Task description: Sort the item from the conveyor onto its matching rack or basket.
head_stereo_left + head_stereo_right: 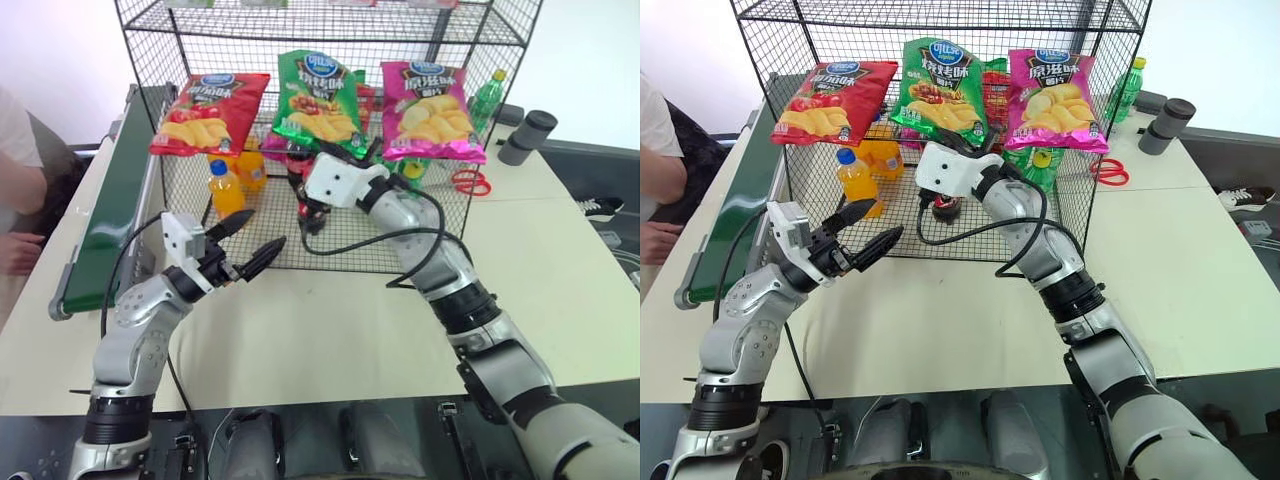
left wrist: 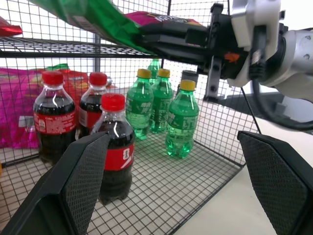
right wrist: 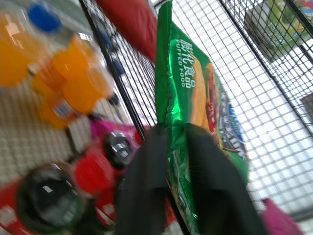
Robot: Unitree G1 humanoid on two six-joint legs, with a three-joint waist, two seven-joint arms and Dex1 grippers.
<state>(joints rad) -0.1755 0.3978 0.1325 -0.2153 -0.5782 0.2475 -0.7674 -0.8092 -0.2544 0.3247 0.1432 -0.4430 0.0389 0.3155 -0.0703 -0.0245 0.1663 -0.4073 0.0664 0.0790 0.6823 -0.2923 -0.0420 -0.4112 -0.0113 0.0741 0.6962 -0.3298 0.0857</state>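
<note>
Against the black wire rack, the right gripper pinched the green chip bag's lower edge at six o'clock (placement looked nearly finished, release pending), the left gripper wide open and empty.

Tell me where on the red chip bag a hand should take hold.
Grip the red chip bag by its lower seam edge, coming from the front. It lies tilted on the wire cage shelf with that thin, flat edge overhanging toward the robot, where nothing stands in the way.

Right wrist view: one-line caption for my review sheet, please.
Right gripper pinching the bottom edge of the green chip bag against the black wire rack, with orange soda bottles behind the mesh.
</note>
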